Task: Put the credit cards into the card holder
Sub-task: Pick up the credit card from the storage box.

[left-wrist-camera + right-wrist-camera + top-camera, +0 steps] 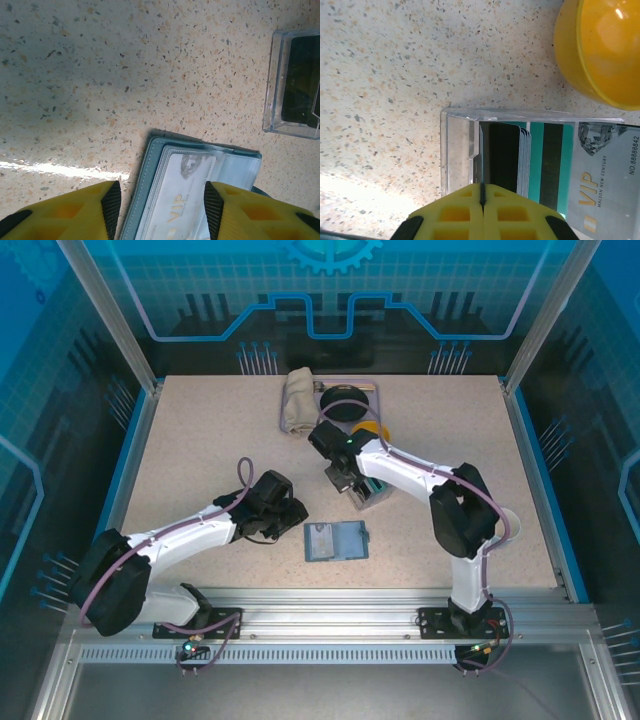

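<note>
A: Why does the left gripper [157,202] hang half-open and empty over the card holder [143,187]?
B: Probably to steady it. Just beyond the card holder, the right gripper [482,192] is pinched shut on one dark card [481,150] among the credit cards [540,160] in the clear case [457,150].

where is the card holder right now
In the top view the card holder lies open near the front edge of the table, just right of the left gripper and on the near side of the clear case.

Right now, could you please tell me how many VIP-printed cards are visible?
2: one VIP card in the open blue wallet, another at the clear case beside stacked cards; more may be hidden.
</note>
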`<action>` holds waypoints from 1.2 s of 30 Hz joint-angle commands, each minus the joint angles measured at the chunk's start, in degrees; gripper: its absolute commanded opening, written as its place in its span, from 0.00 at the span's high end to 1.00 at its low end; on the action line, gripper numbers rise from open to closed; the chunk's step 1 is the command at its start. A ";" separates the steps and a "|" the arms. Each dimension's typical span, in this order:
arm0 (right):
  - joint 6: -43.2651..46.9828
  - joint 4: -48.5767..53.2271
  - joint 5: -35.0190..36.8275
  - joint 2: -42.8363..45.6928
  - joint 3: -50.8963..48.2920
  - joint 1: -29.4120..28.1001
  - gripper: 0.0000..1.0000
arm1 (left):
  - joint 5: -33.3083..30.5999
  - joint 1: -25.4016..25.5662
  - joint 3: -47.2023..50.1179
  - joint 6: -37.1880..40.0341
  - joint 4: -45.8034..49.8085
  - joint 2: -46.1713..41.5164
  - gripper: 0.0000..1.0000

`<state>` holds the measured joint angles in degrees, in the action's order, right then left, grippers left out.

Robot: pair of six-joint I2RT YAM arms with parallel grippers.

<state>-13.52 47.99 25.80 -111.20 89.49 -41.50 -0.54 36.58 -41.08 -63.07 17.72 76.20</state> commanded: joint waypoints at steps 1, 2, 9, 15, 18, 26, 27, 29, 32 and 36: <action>-2.15 0.71 -4.93 3.81 -1.25 1.61 1.00 | 1.50 -0.45 0.43 -0.17 -0.22 0.08 0.49; -2.65 0.39 -6.51 4.85 -1.60 2.15 1.00 | 2.11 -0.45 0.41 -0.04 -0.76 0.00 0.49; -8.78 -6.22 -25.38 15.74 -8.35 8.09 1.00 | 12.00 -3.66 1.00 -0.03 -9.56 -0.94 0.49; -19.71 -18.97 -45.42 25.21 -19.53 15.44 1.00 | 22.22 -6.86 2.67 -3.84 -23.44 -1.05 0.45; -25.68 -25.39 -52.89 28.05 -23.89 17.80 1.00 | 25.68 -7.92 2.98 -5.88 -30.36 -0.18 0.41; -33.07 -33.49 -59.97 28.95 -28.09 18.34 1.00 | 29.49 -7.93 -2.44 -5.07 -33.28 4.09 0.45; -33.63 -34.59 -60.76 28.78 -28.40 18.30 1.00 | 29.81 -8.00 -2.74 -5.18 -33.55 4.56 0.46; -34.55 -35.54 -61.40 28.23 -28.83 18.30 1.00 | 30.37 -7.99 -2.32 -6.12 -35.98 5.17 0.50; -35.04 -36.45 -61.86 28.03 -29.34 18.38 1.00 | 30.67 -7.93 -2.17 -6.41 -37.03 5.44 0.54; -35.80 -37.64 -63.32 27.34 -29.57 18.56 1.00 | 31.38 -7.95 -2.06 -6.80 -38.69 5.79 0.59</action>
<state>-47.64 13.26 -34.54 -83.48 60.64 -23.57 28.45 28.93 -41.95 -69.17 -17.58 81.19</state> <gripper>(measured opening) 0.044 0.416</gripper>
